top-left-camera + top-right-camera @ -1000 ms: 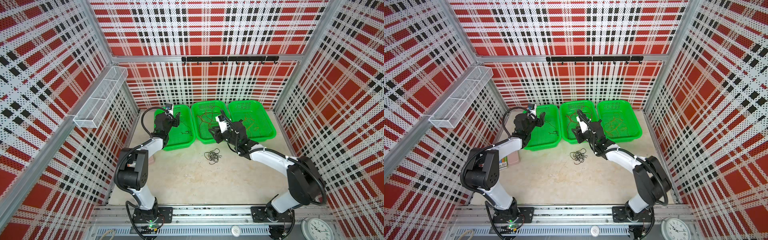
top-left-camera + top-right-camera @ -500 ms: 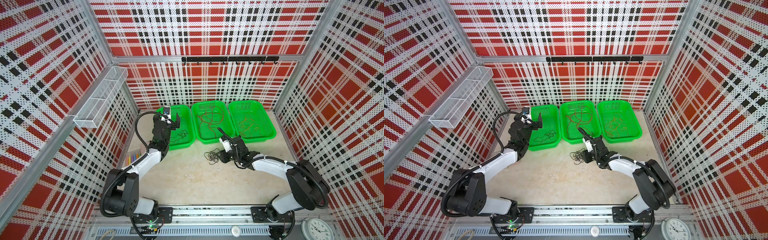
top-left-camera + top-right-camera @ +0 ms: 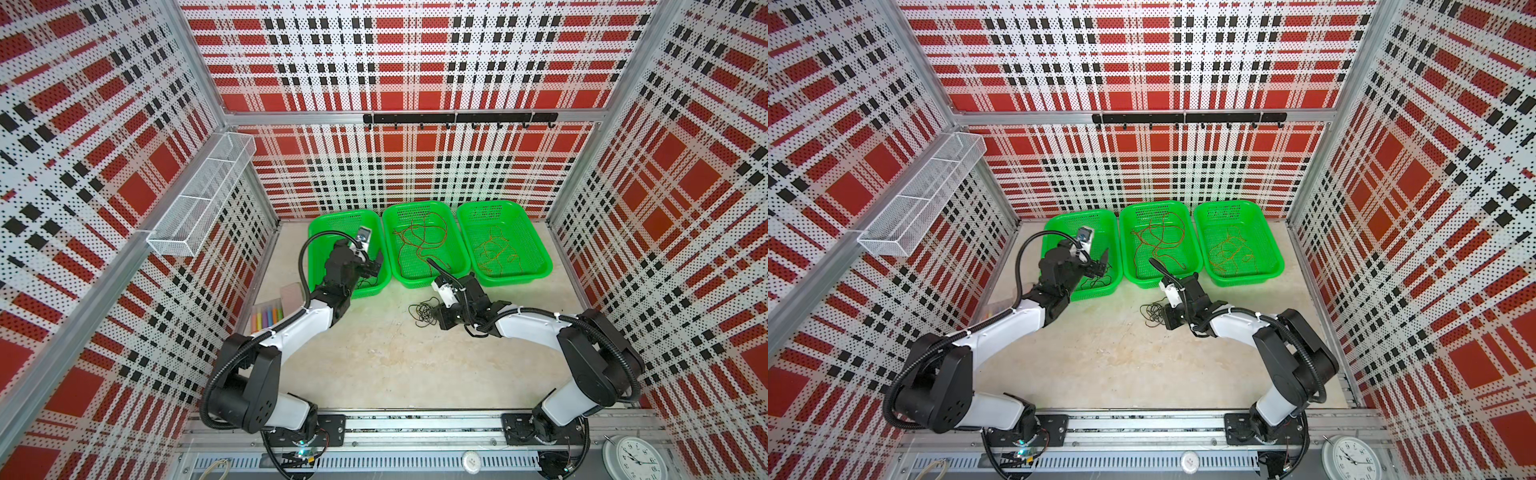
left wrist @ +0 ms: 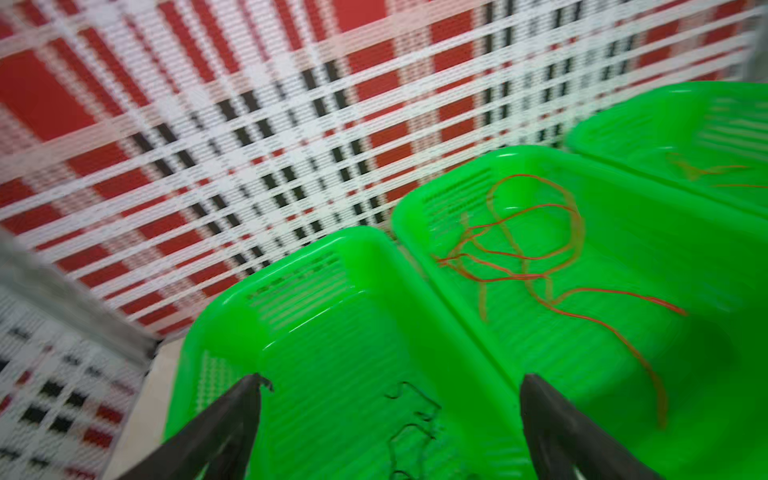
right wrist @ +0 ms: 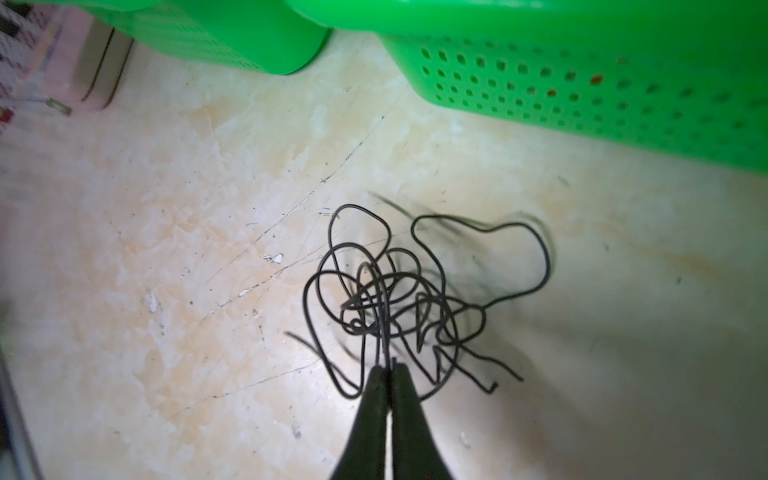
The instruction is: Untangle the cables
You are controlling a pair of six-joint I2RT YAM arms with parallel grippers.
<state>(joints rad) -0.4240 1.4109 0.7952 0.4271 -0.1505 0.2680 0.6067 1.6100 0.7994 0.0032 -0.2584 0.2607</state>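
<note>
Two changes: the right gripper (image 5: 388,368) has left the middle basket (image 3: 411,206) and clamped one strand of the black cable tangle (image 5: 399,299), on the table (image 5: 166,208) at that basket's 6 o'clock; the left gripper (image 4: 392,380), jaws now wide apart, hovers over the left basket (image 4: 291,259). Separation can likely start. Tangle: thin, knotted loops.

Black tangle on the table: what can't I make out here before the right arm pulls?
- Right wrist view: the right gripper is shut on the black tangle; its fingertips hide how many strands are pinched.
- Both top views: its crossings are too small to trace.
- Left basket: its black wire is blurred and cut off by the frame edge in the left wrist view; the left arm partly covers it in both top views.
</note>
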